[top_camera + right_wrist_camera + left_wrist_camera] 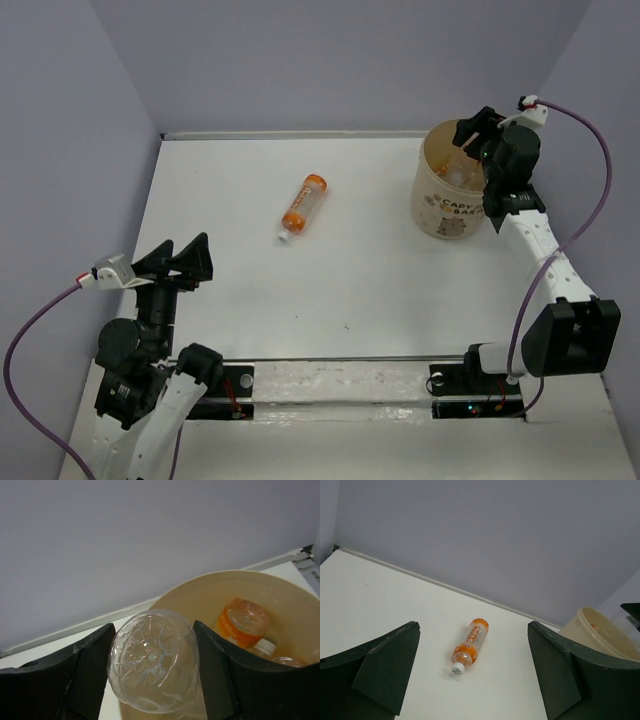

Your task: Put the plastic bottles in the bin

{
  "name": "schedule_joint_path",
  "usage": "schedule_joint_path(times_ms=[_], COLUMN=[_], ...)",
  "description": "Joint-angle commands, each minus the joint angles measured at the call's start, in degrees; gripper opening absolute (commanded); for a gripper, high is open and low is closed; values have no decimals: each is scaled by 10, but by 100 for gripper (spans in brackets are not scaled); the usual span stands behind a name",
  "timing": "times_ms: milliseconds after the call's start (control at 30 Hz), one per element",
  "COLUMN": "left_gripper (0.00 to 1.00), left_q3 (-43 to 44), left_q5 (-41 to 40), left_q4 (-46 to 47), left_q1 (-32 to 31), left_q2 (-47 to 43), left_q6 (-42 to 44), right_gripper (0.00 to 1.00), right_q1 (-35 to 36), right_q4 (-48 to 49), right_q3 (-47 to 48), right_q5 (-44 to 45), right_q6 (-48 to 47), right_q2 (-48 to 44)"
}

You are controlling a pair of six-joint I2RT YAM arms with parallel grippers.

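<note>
The bin (447, 205) is a cream tub at the back right, also seen in the right wrist view (200, 592) and the left wrist view (590, 630). My right gripper (478, 135) hangs over its rim, shut on a clear plastic bottle (152, 660) whose ribbed base faces the camera. Inside the bin lie an orange-labelled bottle (242, 622) and others. One orange-labelled bottle (303, 206) with a white cap lies on the table's middle; it shows ahead of my left gripper (472, 680), which is open and empty near the front left (180, 262).
Grey walls close the table at the back and sides. A metal rail (340, 380) runs along the near edge between the arm bases. The right arm's purple cable (600, 150) loops beside the bin.
</note>
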Motion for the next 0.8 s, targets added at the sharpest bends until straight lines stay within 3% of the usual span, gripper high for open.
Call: schedule_joint_path(times_ms=[0, 67, 300, 400, 533, 567, 767], left_gripper=[99, 99, 99, 99, 99, 99, 99], left_q3=[3, 3, 3, 3, 3, 2, 3], left_q5=[5, 6, 9, 11, 12, 12, 9], left_q4=[30, 29, 32, 32, 33, 34, 33], left_q1=[1, 1, 2, 5, 7, 8, 10], left_q2=[11, 12, 16, 14, 15, 16, 19], left_q6=[10, 11, 10, 9, 9, 10, 10], right_gripper=[79, 96, 100, 100, 100, 100, 100], right_q1=[-9, -14, -14, 24, 142, 196, 339], right_q4=[63, 43, -63, -92, -121, -127, -104], right_q3=[-22, -15, 99, 126, 136, 137, 137], right_q5=[2, 13, -41, -48, 1, 12, 157], right_q6=[38, 40, 25, 7, -14, -13, 39], right_q2=[3, 1, -20, -31, -25, -5, 133])
